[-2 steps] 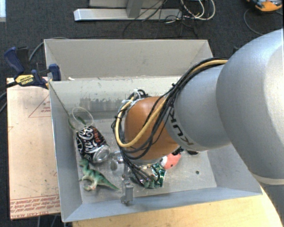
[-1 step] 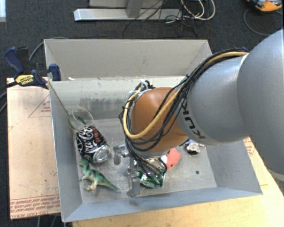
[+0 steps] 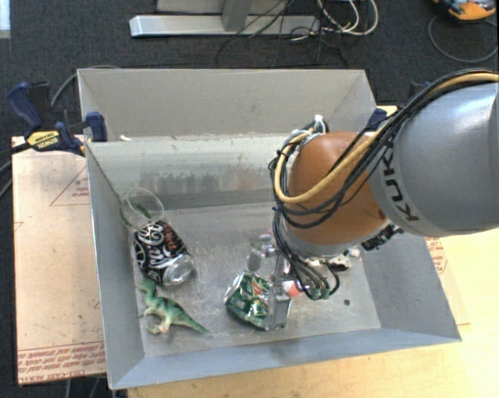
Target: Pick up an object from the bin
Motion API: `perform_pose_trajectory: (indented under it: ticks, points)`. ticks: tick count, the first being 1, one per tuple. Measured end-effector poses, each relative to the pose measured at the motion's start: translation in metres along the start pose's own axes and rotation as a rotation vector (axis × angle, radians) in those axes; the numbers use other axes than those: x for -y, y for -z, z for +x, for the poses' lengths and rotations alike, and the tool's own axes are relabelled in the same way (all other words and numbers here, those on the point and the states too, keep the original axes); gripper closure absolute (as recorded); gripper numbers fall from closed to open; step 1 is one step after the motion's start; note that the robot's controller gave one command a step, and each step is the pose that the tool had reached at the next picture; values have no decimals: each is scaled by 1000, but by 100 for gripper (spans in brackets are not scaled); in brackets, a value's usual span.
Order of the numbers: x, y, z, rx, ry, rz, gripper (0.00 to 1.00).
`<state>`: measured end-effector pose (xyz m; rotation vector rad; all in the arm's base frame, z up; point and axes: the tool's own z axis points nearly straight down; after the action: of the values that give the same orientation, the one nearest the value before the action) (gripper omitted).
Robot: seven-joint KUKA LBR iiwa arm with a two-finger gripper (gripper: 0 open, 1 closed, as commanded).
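At the far left of the grey bin (image 3: 223,166) a clear plastic cup (image 3: 142,206) lies tipped against the left wall. Just nearer than it is a crushed black can with white lettering (image 3: 161,254), and nearer again a green toy dinosaur (image 3: 167,311). These three sit close together and well apart from the work, so they need not be disturbed.

Right of them, toward the near wall, lies a crumpled green packet (image 3: 251,299), flattened and creased. The gripper (image 3: 276,304) is low in the bin just at its right edge, apparently touching it. Whether the gripper is spread, pressed together or pinching the packet I cannot tell, since the wrist and cables (image 3: 315,278) under the orange cover (image 3: 332,190) hide much of it.

I judge the step in hand to be seating the grasp on that packet. To do it well, the gripper should be centred over the thickest fold, not the thin right edge, because crinkled foil is likely to slip or tear out of a shallow pinch. It should press down only to the bin floor, close firmly, then lift straight up. The near wall is close, so drifting that way risks a scrape.
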<state>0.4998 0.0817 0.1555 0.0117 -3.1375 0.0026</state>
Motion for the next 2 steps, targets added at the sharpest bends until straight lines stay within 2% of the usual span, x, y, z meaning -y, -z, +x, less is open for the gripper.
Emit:
perform_pose_trajectory:
  ticks: [1,2]
  points:
    - [-4,-27,-13,9,220,-4,0]
    - [9,-45,-11,0,297,-1,0]
